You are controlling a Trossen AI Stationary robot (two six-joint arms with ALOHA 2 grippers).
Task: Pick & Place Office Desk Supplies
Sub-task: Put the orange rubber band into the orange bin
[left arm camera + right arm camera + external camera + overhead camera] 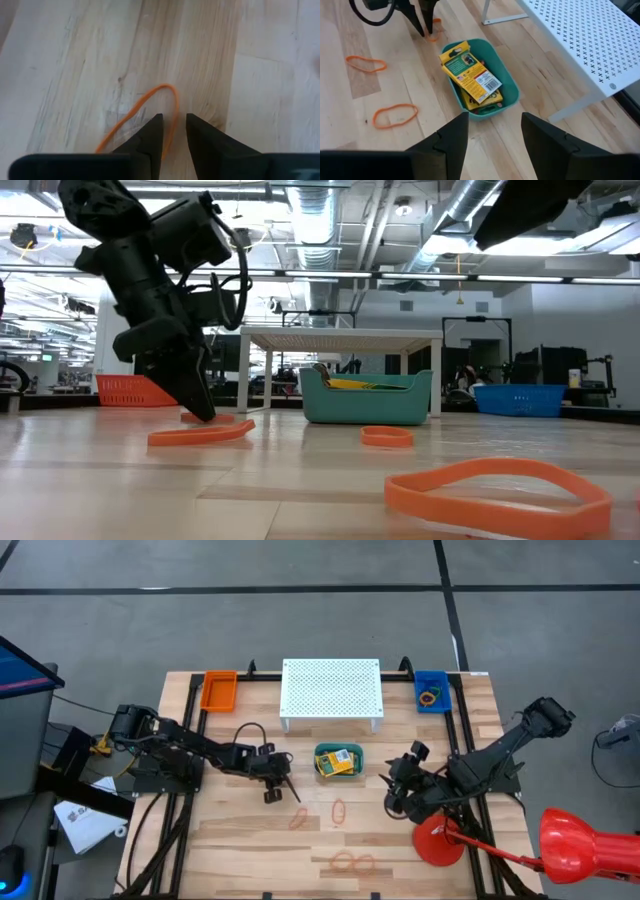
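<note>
**Left gripper set down over an orange rubber band**

In the high view, the left gripper (283,790) is seen lowered onto the wooden table (240,860), just left of an orange rubber band (299,818). A second orange band (339,809) lies to its right, and a linked pair of orange bands (352,862) is found nearer the front edge. The teal tray (358,755), holding two yellow-and-green crayon boxes (338,763), is placed in front of the white perforated stand (332,688). An orange bin (218,690) and a blue bin (433,691) are set at the far corners. The right gripper (398,787) is held right of the tray.

In the low view, the left gripper's tips (200,408) are shown touching the table at one end of an orange band (200,434).

In the left wrist view, the fingers (150,137) are seen narrowly parted, with one strand of the band (150,102) passing between them; nothing is pinched.

In the right wrist view, the right gripper (494,131) is shown wide apart and empty, above the table near the tray (512,92).
</note>
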